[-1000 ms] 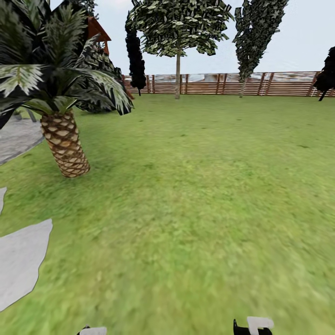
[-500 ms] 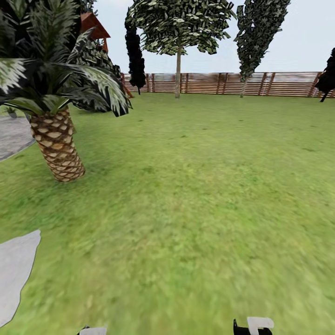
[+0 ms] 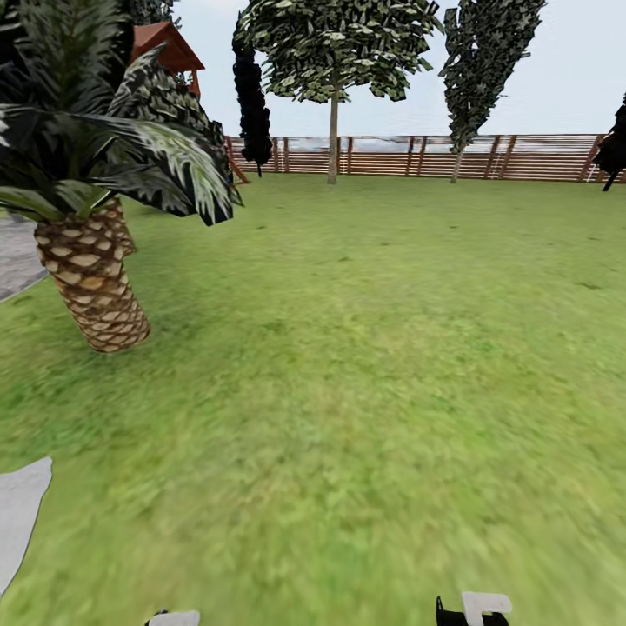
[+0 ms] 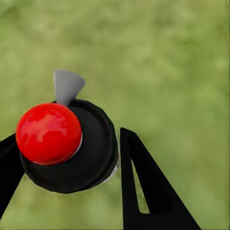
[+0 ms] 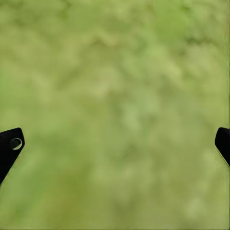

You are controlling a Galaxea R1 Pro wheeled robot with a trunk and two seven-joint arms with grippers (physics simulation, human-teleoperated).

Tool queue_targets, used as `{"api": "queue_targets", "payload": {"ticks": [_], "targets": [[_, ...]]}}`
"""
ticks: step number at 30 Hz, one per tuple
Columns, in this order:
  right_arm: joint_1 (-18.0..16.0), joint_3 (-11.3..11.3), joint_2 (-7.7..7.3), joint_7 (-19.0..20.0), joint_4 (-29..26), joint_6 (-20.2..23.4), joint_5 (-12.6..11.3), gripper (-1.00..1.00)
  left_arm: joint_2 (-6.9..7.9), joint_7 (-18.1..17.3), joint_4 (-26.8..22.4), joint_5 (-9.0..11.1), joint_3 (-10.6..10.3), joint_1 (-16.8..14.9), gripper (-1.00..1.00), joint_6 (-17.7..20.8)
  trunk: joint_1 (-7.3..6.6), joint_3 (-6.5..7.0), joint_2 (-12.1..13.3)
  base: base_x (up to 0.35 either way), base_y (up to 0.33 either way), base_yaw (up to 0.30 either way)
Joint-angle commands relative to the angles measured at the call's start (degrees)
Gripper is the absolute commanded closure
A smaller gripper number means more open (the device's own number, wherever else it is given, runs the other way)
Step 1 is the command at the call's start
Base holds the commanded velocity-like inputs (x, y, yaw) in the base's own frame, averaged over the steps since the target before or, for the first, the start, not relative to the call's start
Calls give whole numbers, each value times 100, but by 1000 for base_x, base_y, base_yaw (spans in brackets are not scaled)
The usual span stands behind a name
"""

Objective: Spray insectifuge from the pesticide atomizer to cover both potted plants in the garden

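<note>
Judged the step as travel: rolled over open lawn [image 3: 391,348] of the garden, past a scaly-trunked palm [image 3: 87,278] on the left, toward a brown slatted fence [image 3: 522,156] far ahead. Noted a grey paved patio [image 3: 13,256] edge behind the palm, 1 pale stepping stone [image 3: 17,513] low on the left, and a play tower [image 3: 165,48] roof above the fronds.

Saw the left pincer [image 4: 67,136] closed on a black-capped object [image 4: 96,153] with a red dome [image 4: 48,133] and a grey spout-like tab [image 4: 67,85], 1 finger pressed to each side of it, grass beneath. Took it for the pesticide atomizer viewed from its top, though could not confirm that from this angle.

Saw the right pincer [image 5: 117,139] spread wide and holding nothing, over blurred grass.

Reckoned the next move as turning or driving on to bring the 2 potted plants into sight, then stopping near enough to aim the spout at the leaves.
</note>
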Motion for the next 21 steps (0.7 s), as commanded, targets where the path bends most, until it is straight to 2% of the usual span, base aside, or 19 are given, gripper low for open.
{"api": "queue_targets", "payload": {"ticks": [1,21], "targets": [[-3,-48,0,-16,6,-14,61,-100,-2,2,5,-19,24,-3,100,-20,2,-5,-2,340,0,0],[-3,-48,0,-16,6,-12,62,-100,-2,2,5,-19,22,-3,100,-20,2,-5,-2,340,0,0]]}}
